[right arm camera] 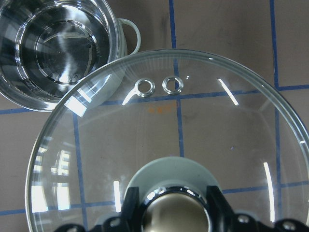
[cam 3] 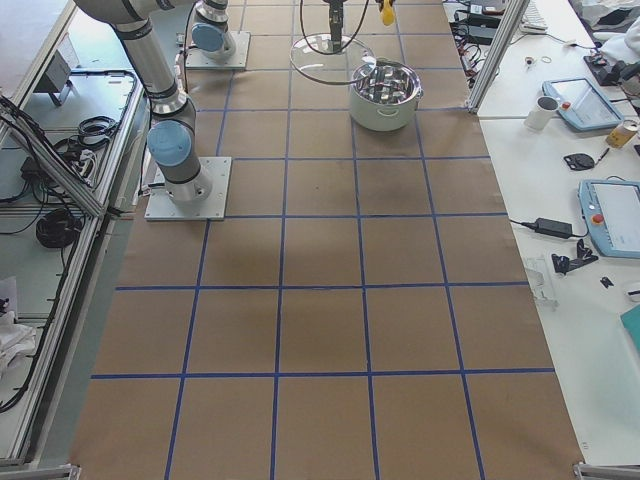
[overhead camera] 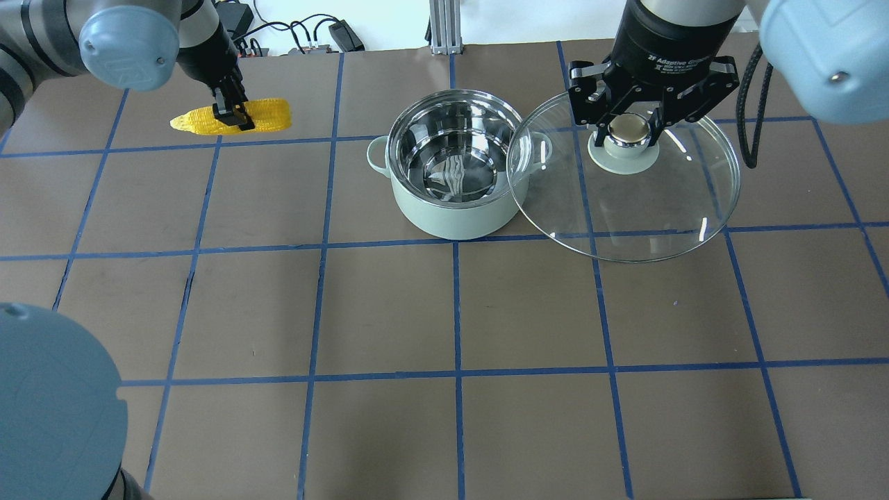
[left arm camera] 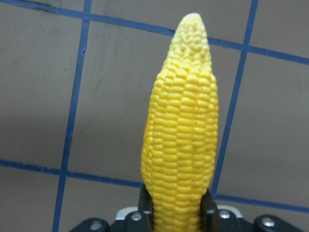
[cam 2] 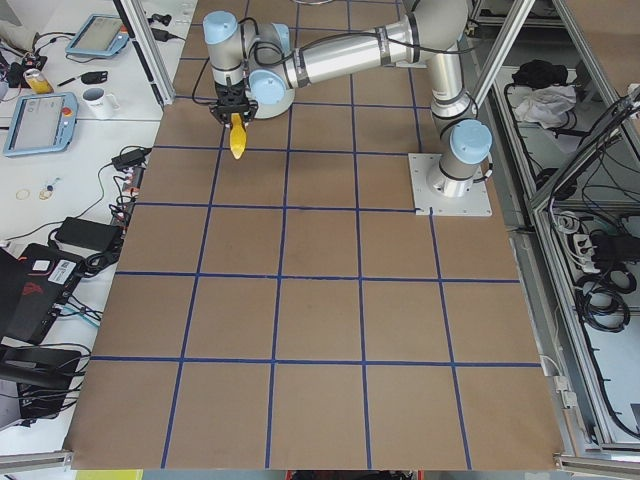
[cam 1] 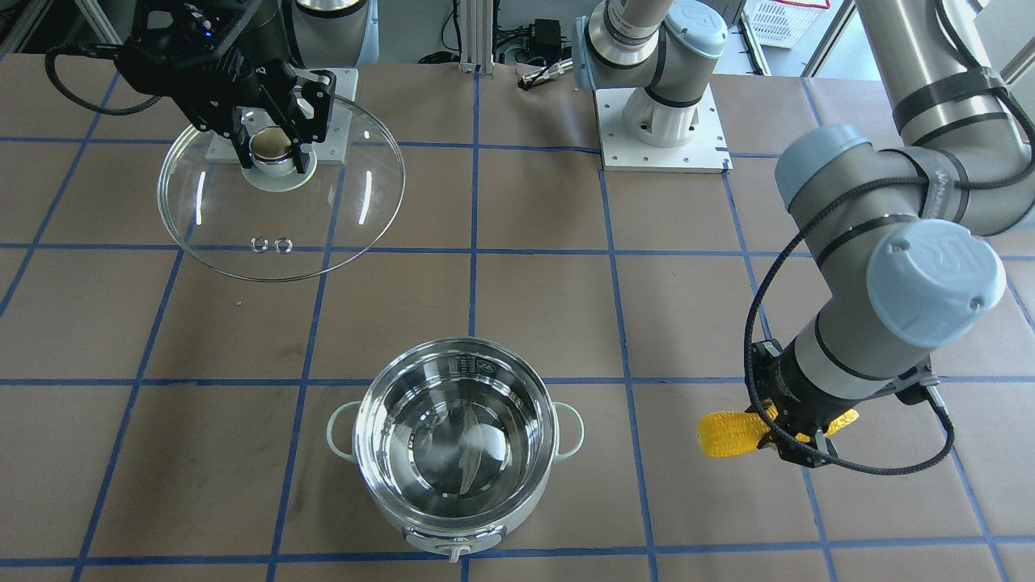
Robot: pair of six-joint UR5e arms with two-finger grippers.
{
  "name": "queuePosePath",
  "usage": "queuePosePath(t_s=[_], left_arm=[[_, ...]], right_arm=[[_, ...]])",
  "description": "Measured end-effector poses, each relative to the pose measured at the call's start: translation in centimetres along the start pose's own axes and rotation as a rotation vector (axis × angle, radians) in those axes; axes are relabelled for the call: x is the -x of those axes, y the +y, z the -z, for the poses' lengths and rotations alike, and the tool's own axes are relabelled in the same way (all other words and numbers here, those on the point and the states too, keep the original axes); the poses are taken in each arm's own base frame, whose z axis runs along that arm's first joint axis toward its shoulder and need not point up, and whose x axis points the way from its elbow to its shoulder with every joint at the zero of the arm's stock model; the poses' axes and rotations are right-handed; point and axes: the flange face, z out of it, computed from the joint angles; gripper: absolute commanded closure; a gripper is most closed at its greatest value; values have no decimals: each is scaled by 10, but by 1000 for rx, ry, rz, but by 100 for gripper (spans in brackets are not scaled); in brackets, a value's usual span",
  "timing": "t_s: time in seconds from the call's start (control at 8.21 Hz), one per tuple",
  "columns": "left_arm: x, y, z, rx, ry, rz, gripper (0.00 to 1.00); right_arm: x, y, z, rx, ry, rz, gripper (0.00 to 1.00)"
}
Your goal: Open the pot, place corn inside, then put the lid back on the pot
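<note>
Brown paper surface (overhead camera: 528,312), marked into squares by blue tape lines; it carries the pot.

Lid (overhead camera: 646,208): clear glass, round, wider than the pot. It is held by its centre knob, roughly level, beside the pot on the robot's right. In the overhead view its edge overlaps the pot's rim and right handle.

Pot (overhead camera: 451,208): pale mint-green shell, shiny steel inside, open, nothing in it. It stands upright on the surface between the two arms, with a loop handle on each side and a control dial (cam 1: 455,553) on the wall facing away from the robot.

Right hand (overhead camera: 628,132): black, pointing down, its fingers closed about halfway on the lid's knob.

Left hand (overhead camera: 233,118): black, its fingers clamped on the corn at about mid-length.

Corn (overhead camera: 267,114): one bright yellow cob, lying level in the left hand, well apart from the pot on the robot's left. The pointed tip faces away from the pot.

Knob (cam 1: 270,145): shiny metal cap on a pale green base, at the lid's centre.

Vent rings (right arm camera: 145,86): two small metal rings, side by side in the glass.
</note>
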Motion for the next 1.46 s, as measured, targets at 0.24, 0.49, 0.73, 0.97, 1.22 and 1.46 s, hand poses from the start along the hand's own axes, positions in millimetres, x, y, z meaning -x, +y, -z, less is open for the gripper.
queuePosePath(t_s=[0.24,0.49,0.73,0.97,1.22,1.46], left_arm=[[19,61,50,70,62,8,100],[32,124,88,117,121,23,100],[49,179,88,140,123,48,100],[63,234,63,158,124,60,100],[80,274,41,169,112,84,100],[84,298,16,177,112,91,100]], right_arm=[[-1,0,1,-1,3,0,70],[0,0,1,0,2,0,70],[0,0,1,0,1,-1,70],[-1,0,1,0,0,-4,71],[-1,1,2,1,0,-6,71],[-1,2,2,1,0,-7,71]])
